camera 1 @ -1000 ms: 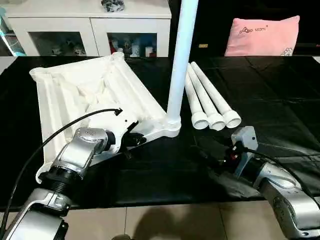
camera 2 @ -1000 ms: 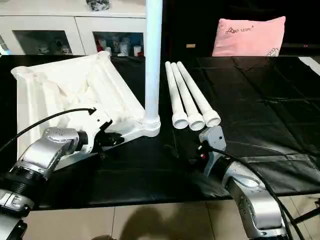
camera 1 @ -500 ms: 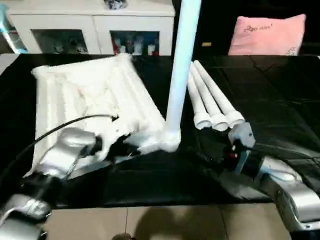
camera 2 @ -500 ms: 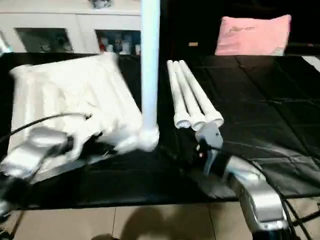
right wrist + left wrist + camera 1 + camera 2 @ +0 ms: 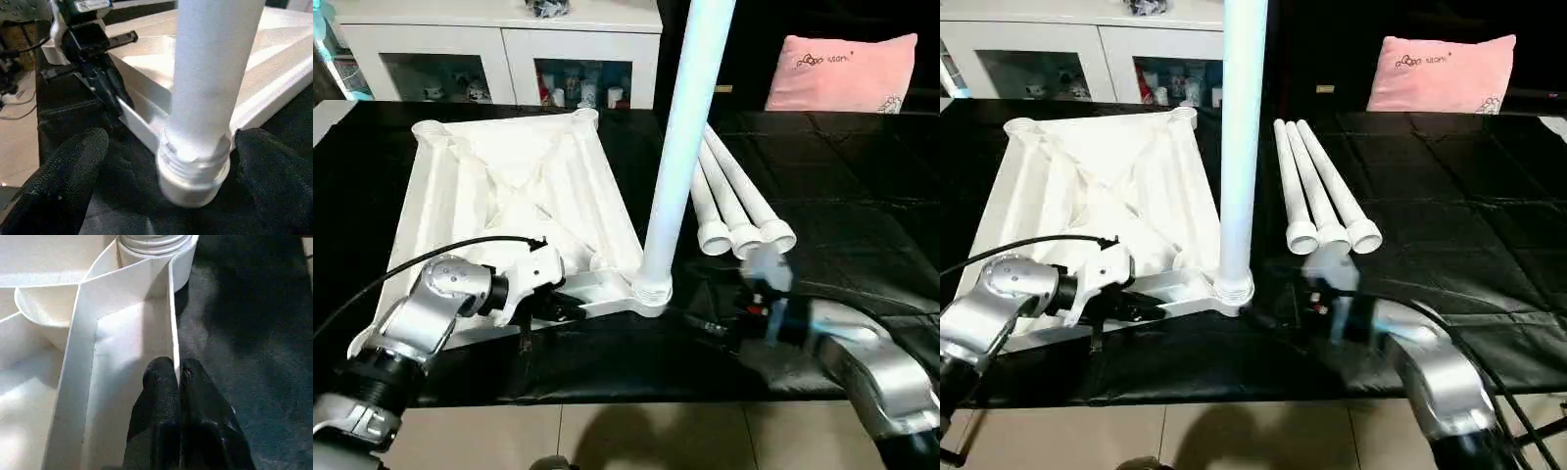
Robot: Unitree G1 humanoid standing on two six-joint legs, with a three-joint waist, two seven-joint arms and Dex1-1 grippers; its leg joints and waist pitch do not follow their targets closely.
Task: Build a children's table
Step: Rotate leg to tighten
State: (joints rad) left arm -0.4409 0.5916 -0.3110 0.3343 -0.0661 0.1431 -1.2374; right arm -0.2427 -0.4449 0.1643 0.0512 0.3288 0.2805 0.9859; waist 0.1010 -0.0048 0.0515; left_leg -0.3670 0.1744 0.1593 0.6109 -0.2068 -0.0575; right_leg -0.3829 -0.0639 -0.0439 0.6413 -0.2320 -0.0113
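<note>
Right wrist view shows the right gripper spread wide round the upright white tapered tube leg at its corner socket — apparently not yet touching — while the left gripper, pressed together, pinches the rim of the white ribbed plastic tabletop; the next move calls for closing on the leg and seating it.

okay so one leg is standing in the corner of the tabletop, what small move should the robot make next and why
Probably close the right gripper on the standing leg: its fingers are spread either side of the base, apart from it, while the left gripper pinches the tabletop rim.

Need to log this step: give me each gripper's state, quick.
Left gripper: shut on the tabletop rim.
Right gripper: open, around the standing leg.
</note>
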